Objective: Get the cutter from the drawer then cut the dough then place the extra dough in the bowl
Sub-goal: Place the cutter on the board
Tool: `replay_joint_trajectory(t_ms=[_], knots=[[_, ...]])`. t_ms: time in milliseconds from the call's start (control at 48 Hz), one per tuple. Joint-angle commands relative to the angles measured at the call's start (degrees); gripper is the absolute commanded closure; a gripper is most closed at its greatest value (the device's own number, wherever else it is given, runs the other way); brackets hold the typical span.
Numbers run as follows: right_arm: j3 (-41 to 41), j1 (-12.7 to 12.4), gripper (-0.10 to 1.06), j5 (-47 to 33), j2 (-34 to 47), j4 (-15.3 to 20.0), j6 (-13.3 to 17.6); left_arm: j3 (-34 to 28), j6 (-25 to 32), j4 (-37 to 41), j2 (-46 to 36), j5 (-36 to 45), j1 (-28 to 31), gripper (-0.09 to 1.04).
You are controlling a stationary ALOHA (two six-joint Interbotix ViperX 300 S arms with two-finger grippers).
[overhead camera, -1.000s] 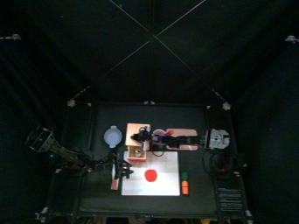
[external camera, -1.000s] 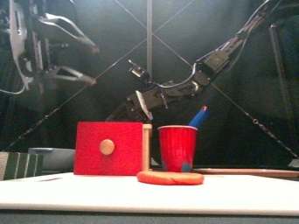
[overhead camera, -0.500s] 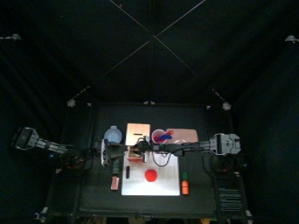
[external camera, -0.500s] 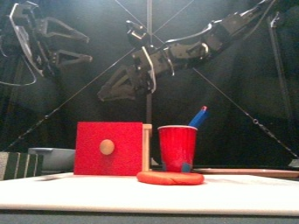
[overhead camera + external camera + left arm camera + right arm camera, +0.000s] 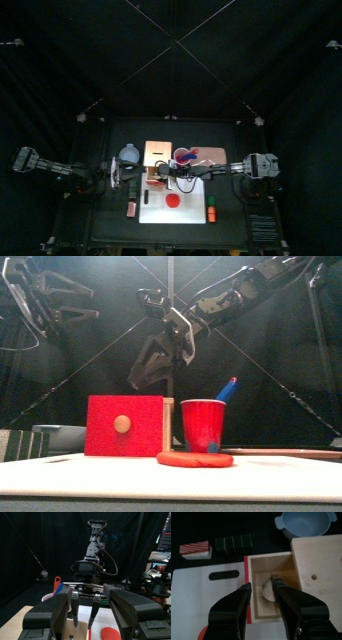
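Observation:
The pale wooden box (image 5: pixel 316 566) has its drawer (image 5: pixel 263 612) pulled out over the white cutting board (image 5: pixel 211 592). A round metal cutter (image 5: pixel 268 594) lies inside the drawer. My right gripper (image 5: pixel 263 586) hangs open straight above it, jaws apart and holding nothing. In the front view the right gripper (image 5: pixel 158 364) is above the box's red drawer front (image 5: pixel 124 426). The red dough (image 5: pixel 195 459) lies flat on the board near the front. The blue-grey bowl (image 5: pixel 306 523) stands left of the box. My left gripper (image 5: pixel 90 594) is open, raised at the left.
A red cup (image 5: pixel 205 424) with a blue knife (image 5: pixel 227 389) stands right of the box. Dark green sushi blocks (image 5: pixel 233 543) and a red-and-white striped toy (image 5: pixel 196 548) lie off the board's left edge. An orange toy (image 5: pixel 210 212) lies off the board's front right.
My right gripper has opened and moved a little to a spot above the open drawer. The left arm drew back slightly to the left.

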Motion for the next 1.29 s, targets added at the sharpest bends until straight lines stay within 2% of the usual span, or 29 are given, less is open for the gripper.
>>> replay_joint_trajectory(t_ms=[21,250,604,771,1292], knots=[[-2.6,-0.4,0.20,3.5,-1.9,-0.5,-0.2,-0.4,0.2,0.8,0.0,-0.4,0.0,0.06],[-4.7,-0.6,0.20,5.4,0.0,-3.3,-0.1,0.7,0.0,2.4,-0.1,-0.4,0.0,0.06],[-6.5,-2.1,0.20,5.9,2.9,-4.9,-0.3,1.1,0.0,3.3,-0.1,-0.4,-2.1,0.06],[-6.5,-2.1,0.20,5.9,3.7,-7.1,-0.2,1.5,0.1,4.7,-0.1,-0.5,-2.2,0.06],[-6.9,-2.8,0.21,6.0,6.0,-7.3,-0.1,1.5,-0.4,6.1,-0.1,-0.5,-2.4,0.06]])
